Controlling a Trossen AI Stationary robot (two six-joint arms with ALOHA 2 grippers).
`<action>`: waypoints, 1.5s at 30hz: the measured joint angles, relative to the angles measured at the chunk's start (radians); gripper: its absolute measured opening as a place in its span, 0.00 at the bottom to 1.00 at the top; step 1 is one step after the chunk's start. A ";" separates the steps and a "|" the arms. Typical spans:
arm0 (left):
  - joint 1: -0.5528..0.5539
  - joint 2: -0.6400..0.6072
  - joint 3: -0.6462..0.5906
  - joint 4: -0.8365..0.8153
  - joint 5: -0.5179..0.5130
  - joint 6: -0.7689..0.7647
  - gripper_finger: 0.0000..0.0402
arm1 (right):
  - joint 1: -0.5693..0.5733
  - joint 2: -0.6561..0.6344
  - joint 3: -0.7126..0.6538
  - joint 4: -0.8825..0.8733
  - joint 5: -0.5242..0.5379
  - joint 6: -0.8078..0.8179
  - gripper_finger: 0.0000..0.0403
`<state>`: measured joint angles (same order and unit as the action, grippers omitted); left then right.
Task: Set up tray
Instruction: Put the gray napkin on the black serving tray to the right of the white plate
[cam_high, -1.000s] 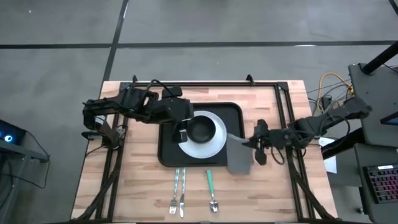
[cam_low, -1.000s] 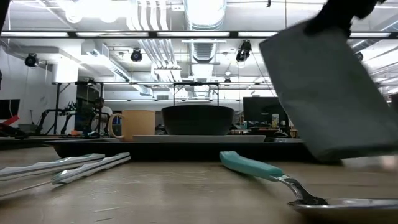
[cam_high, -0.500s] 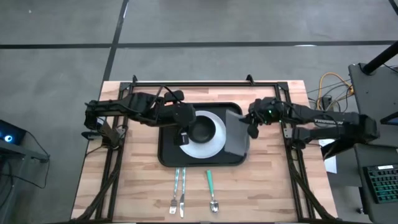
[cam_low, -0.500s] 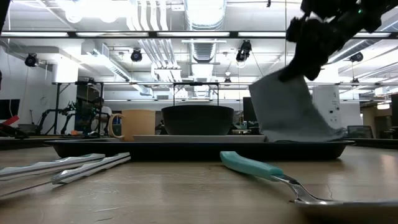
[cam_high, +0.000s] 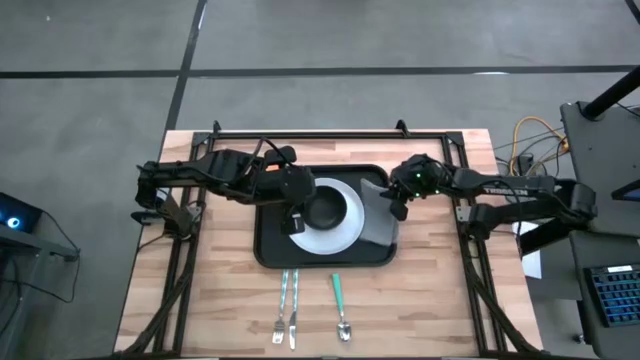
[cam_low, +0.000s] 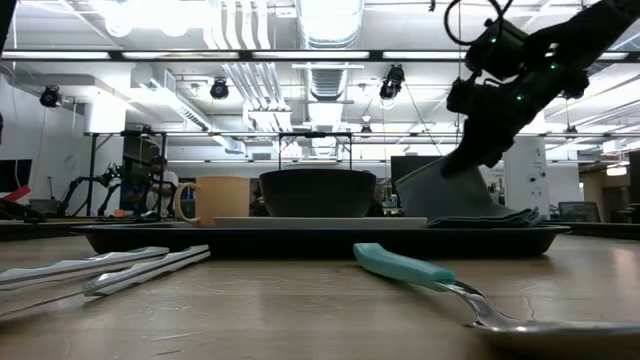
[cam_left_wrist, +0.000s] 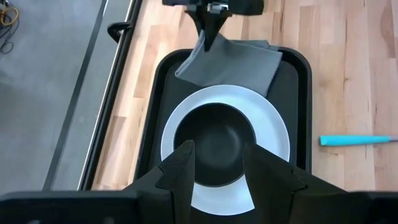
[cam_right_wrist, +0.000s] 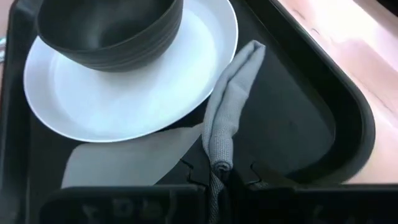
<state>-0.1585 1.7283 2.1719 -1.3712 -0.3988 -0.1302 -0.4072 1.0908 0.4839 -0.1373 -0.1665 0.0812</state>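
On the wooden tabletop (cam_high: 430, 290) at centre lies the black tray (cam_high: 268, 250), carrying a white plate (cam_high: 340, 236) with a dark bowl (cam_high: 323, 208) on it and a grey napkin (cam_high: 380, 222) at the plate's 3 o'clock. From overhead, the left pincer (cam_high: 291, 217) hovers over the plate's 9 o'clock rim, and the right pincer (cam_high: 396, 204) sits at the napkin's 12 o'clock end. Three utensils lie at 6 o'clock below the tray: two silver ones (cam_high: 287, 308) and a teal-handled spoon (cam_high: 339, 304).

Only the level view shows a tan mug (cam_low: 213, 200) beside the bowl (cam_low: 318, 192); overhead, the left arm covers that spot. That view also shows the napkin (cam_low: 440, 197) partly lifted, one end raised toward the right pincer (cam_low: 462, 160) and the rest folded flat on the tray (cam_low: 150, 238).

The right wrist view shows the grasp: the pincer (cam_right_wrist: 217, 177) is closed narrowly on a bunched napkin (cam_right_wrist: 227, 118) edge, with the tray rim (cam_right_wrist: 348, 118) beyond. The left wrist view shows its fingers (cam_left_wrist: 180, 171) partly open above the bowl (cam_left_wrist: 214, 140), holding nothing, and the spoon handle (cam_left_wrist: 354, 140) cut off at the frame edge.

The silver utensils' types are hard to tell in the level view, where they appear only as blurred handles (cam_low: 100, 270).
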 joint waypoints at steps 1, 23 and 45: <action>0.000 0.000 0.000 0.000 0.000 0.000 0.29 | 0.000 0.017 0.009 0.004 0.000 -0.008 0.02; 0.000 0.000 0.000 -0.002 0.003 -0.011 0.29 | 0.001 0.087 0.420 -0.374 -0.018 -0.092 0.53; 0.000 -0.001 -0.002 -0.009 0.003 -0.048 0.29 | 0.058 0.288 0.068 0.057 -0.018 0.008 0.45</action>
<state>-0.1585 1.7275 2.1704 -1.3800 -0.3958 -0.1780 -0.3489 1.3785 0.5520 -0.0800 -0.1848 0.0888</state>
